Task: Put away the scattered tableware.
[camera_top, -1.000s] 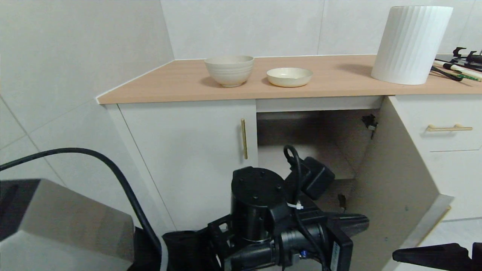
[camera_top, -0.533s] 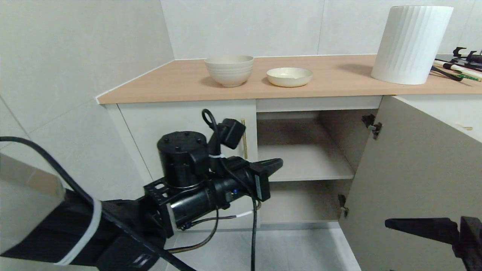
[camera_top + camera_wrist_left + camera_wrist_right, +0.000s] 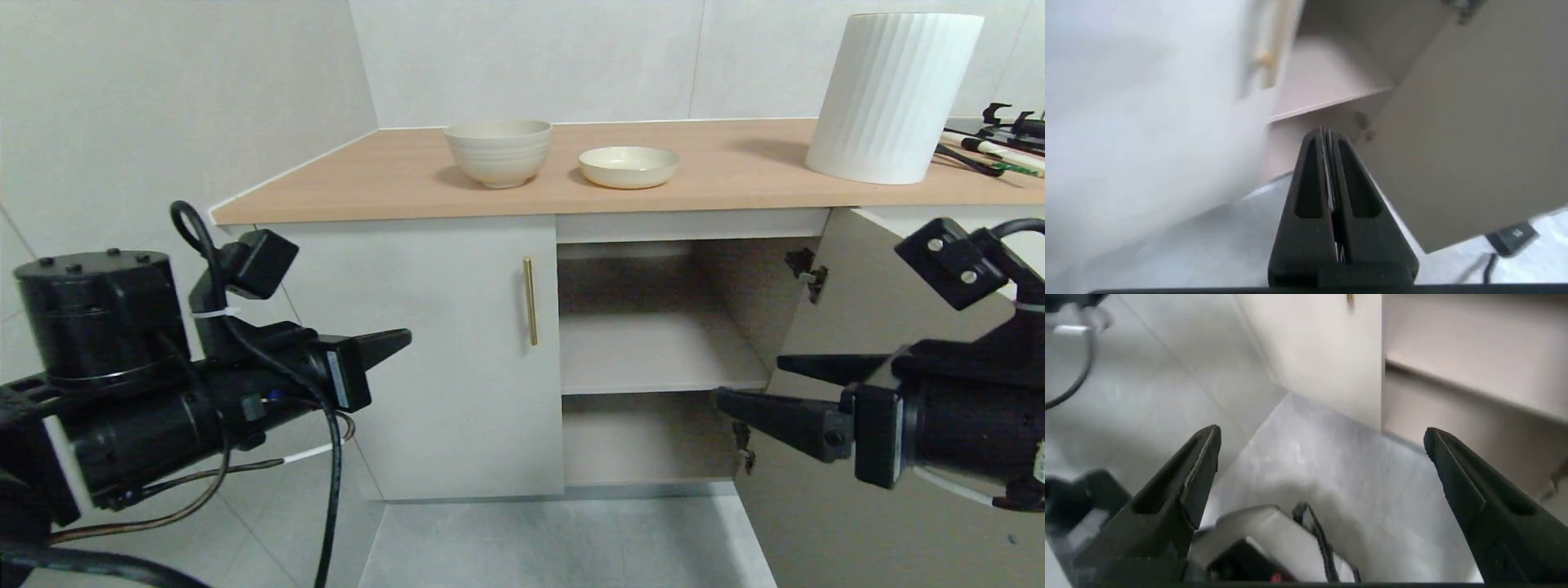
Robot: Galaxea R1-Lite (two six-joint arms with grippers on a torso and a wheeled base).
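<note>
The bowl point(image 3: 497, 153) and the shallow dish point(image 3: 629, 167) sit side by side, not touching, on the left part of the tabletop point(image 3: 735, 175). They are the tableware to be put away, and nothing holds them yet. Below them the cupboard's right door point(image 3: 816, 523) stands swung wide, baring the shelf point(image 3: 653, 351) that looks meant to take them. The left door point(image 3: 441, 351) is closed.

The left gripper point(image 3: 384, 343) is pressed shut with nothing in it and is held low, in front of the cupboard's left door, apparently to keep out of the opening. The right gripper point(image 3: 751, 380) is spread wide and empty, level with the shelf beside the open door, likely readied for a first grasp. A tall ribbed white jar point(image 3: 891, 96) stands on the tabletop's right.

Compared with a second ago, the door has gone from half open to fully open. The left arm has swung from in front of the opening away to the left, and the right gripper has risen from the near right corner.
</note>
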